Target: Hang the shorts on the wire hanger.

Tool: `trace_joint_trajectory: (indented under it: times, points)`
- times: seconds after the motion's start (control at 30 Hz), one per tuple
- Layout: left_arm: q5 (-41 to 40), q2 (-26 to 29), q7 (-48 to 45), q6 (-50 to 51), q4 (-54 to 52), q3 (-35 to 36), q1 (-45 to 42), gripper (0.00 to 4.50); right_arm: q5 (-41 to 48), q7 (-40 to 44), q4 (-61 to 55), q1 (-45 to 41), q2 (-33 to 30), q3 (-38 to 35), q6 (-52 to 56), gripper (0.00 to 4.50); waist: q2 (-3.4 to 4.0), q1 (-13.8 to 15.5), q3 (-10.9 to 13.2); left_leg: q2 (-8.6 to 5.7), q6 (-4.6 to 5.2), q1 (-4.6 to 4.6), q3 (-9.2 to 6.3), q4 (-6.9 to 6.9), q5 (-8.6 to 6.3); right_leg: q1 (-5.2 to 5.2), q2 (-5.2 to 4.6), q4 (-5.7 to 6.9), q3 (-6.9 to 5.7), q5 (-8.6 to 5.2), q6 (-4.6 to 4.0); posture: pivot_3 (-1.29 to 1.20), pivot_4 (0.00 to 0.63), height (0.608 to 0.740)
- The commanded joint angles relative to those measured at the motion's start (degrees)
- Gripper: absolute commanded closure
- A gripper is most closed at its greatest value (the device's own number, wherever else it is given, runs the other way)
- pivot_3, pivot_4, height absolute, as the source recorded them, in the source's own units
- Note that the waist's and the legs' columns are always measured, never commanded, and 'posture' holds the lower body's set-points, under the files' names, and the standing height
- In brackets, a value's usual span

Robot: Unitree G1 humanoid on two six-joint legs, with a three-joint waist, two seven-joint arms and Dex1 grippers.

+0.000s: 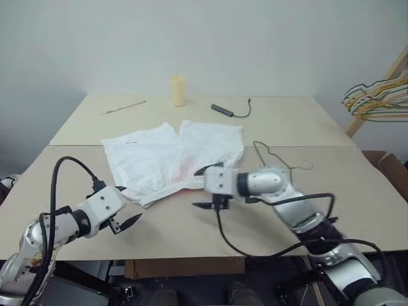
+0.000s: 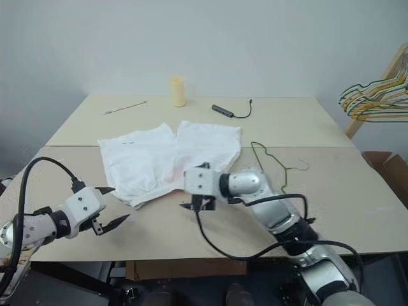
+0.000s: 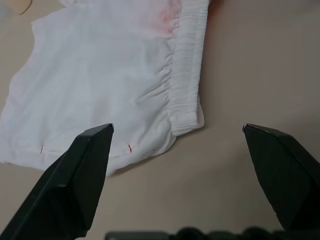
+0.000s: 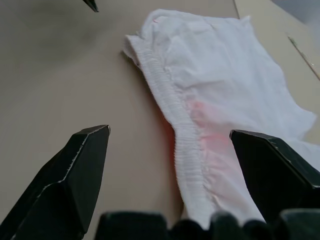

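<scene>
The shorts (image 1: 173,160) lie flat mid-desk (image 1: 357,191), waistband toward the near edge; the wire hanger (image 1: 275,156) lies just right of them. Both pincers, left (image 1: 125,223) and right (image 1: 205,205), hover spread, empty. A yellow cup (image 1: 178,91), cable (image 1: 231,109) and stick (image 1: 125,106) sit near the far edge

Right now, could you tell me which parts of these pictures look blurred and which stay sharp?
In the left eye view the right gripper and its wrist are smeared by motion, while the shorts stay crisp; in the left wrist view the waistband is sharp; in the right wrist view it is softer.

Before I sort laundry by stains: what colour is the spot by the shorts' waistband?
Faint pink-red on the white shorts, clearest in the right wrist view.
</scene>
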Motion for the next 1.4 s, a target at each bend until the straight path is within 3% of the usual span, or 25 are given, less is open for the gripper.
trace_joint_trajectory:
  times: [0.03, 0.2, 0.3, 0.67, 0.87, 1.07, 1.27, 1.37, 1.4]
  points:
    - [-0.27, 0.46, -0.30, -0.72, -0.95, 0.57, -1.01, 0.00, -7.22, -6.23, 6.52, -4.51, 4.93, 3.44, 1.64, 0.02, 0.00, -0.16, -0.02, 0.00, 0.00, 0.01, 0.01, 0.00, 0.00, 0.00, 0.00, 0.02, 0.00, 0.01, -0.01, 0.07, 0.000, 0.740]
    - [-0.09, 0.27, -0.32, -0.88, -0.99, 0.07, -1.12, 0.00, -14.88, -12.47, 18.89, -9.13, 9.13, 7.23, -2.88, 0.02, 0.01, -0.19, -0.03, 0.02, -0.02, -0.01, 0.01, -0.01, 0.01, -0.02, 0.00, 0.05, -0.03, 0.01, -0.03, 0.07, 0.000, 0.740]
    - [-0.02, 0.05, -0.10, -0.90, -1.09, -0.14, -1.25, 0.00, -17.32, -14.39, 24.02, -10.49, 10.59, 8.34, -5.51, 0.59, 0.01, -0.47, -0.04, 0.02, -0.05, -0.01, 0.03, -0.05, -0.01, -0.03, 0.00, 0.03, -0.03, 0.01, -0.03, 0.07, 0.000, 0.740]
    - [0.43, -0.43, 1.04, -1.06, -1.11, -0.10, -1.17, 0.00, -22.29, -17.37, 30.95, -11.07, 12.48, 8.72, -12.57, 4.47, 0.01, -1.67, -0.04, 0.05, -0.05, 0.00, 0.01, -0.14, -0.01, -0.07, 0.02, 0.06, -0.03, 0.00, -0.05, 0.08, 0.000, 0.740]
    - [0.97, -0.07, 0.91, -1.48, -0.60, 0.05, -1.03, 0.00, -25.40, -18.49, 31.52, -11.14, 2.74, 7.39, -21.95, 4.47, 0.02, -1.09, -0.03, 0.03, -0.05, 0.00, 0.01, -0.12, -0.01, -0.02, -0.02, 0.01, -0.05, -0.01, -0.03, 0.06, 0.000, 0.740]
    - [1.68, 0.52, 0.34, -2.00, 0.34, -0.66, -1.56, 0.00, -26.26, -24.55, 45.66, -16.29, -7.59, 5.75, -41.44, 4.47, 0.05, -1.84, -0.02, 0.03, -0.04, 0.01, 0.03, -0.14, -0.01, -0.04, -0.02, -0.01, -0.03, -0.01, -0.05, 0.04, 0.000, 0.740]
    - [1.89, 0.64, -0.17, -2.55, 1.42, -1.50, -2.79, 0.00, -36.24, -37.54, 64.84, -25.67, -9.14, 10.69, -54.21, 4.47, 0.04, -4.49, -0.02, 0.03, -0.04, 0.05, 0.02, -0.18, -0.01, 0.00, 0.00, -0.02, 0.04, -0.02, -0.09, 0.04, 0.000, 0.740]
    - [1.86, 0.79, -0.43, -2.61, 1.73, -1.53, -3.22, 0.00, -37.61, -39.08, 70.18, -28.11, -8.14, 11.04, -56.39, 4.47, 0.04, -5.12, -0.02, 0.02, -0.03, 0.04, 0.02, -0.19, -0.02, -0.02, -0.01, -0.02, 0.09, -0.01, -0.09, 0.04, 0.000, 0.740]
    - [1.86, 0.85, -0.45, -2.62, 1.77, -1.48, -3.27, 0.00, -37.56, -38.39, 71.10, -28.43, -7.99, 10.96, -57.47, 4.24, 0.04, -5.26, -0.02, 0.02, -0.03, 0.04, 0.01, -0.19, -0.02, -0.02, -0.02, -0.02, 0.09, -0.01, -0.09, 0.04, 0.000, 0.740]
